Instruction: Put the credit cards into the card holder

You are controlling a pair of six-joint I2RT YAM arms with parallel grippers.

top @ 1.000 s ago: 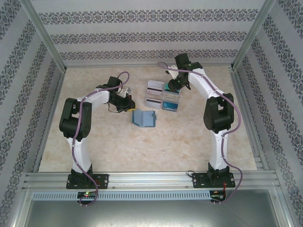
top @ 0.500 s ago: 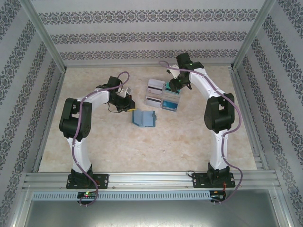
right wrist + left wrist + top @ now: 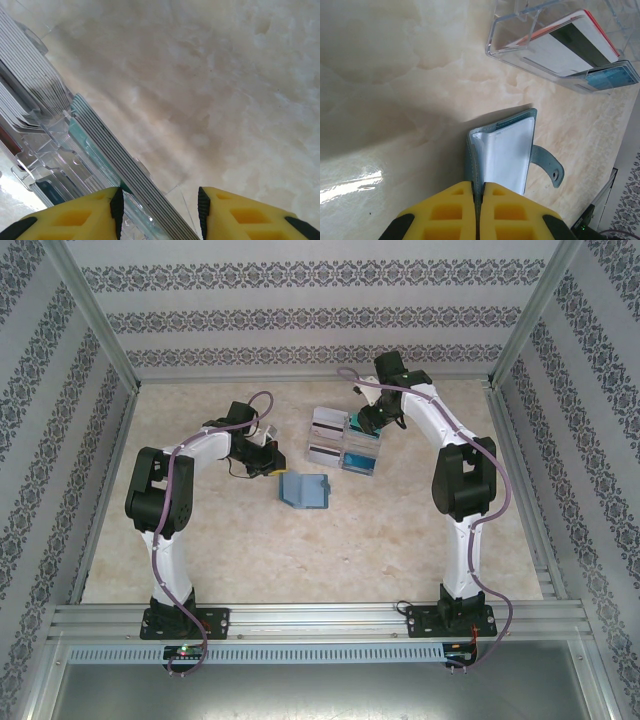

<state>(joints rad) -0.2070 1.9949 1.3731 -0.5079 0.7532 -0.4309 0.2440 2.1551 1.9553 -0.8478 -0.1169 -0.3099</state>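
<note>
1. Card holder (image 3: 303, 490) lies on the table (image 3: 300, 560) near mid-scene, just on the near side of the clear tray (image 3: 362, 472). It is folded open, with a see-through inner pocket facing up and the strap (image 3: 547, 165) flopped to one side.
2. Left gripper (image 3: 478, 187): jaws pinched tight on the card holder's edge seam, pinning it to the table.
3. Credit cards (image 3: 326, 426) stand on edge, packed in the tray's compartments, on the far side of the holder. The white-grey ones with a dark stripe are on the left and the teal ones on the right.
4. Right gripper (image 3: 160, 200): jaws part-way apart, straddling the top edge of one stack. Neither pad visibly touches it, and nothing is held.
5. Handling, judged: the cards are light, stiff, thin and glossy. They are likely to slip, or to lift several together. Best hold is on the exposed upper edge, pinching across the faces of an outermost card.
6. The holder looks soft and floppy. I judge that the pocket mouth will sag shut unless it is kept pinned, so a card should enter corner-first at a shallow angle.
</note>
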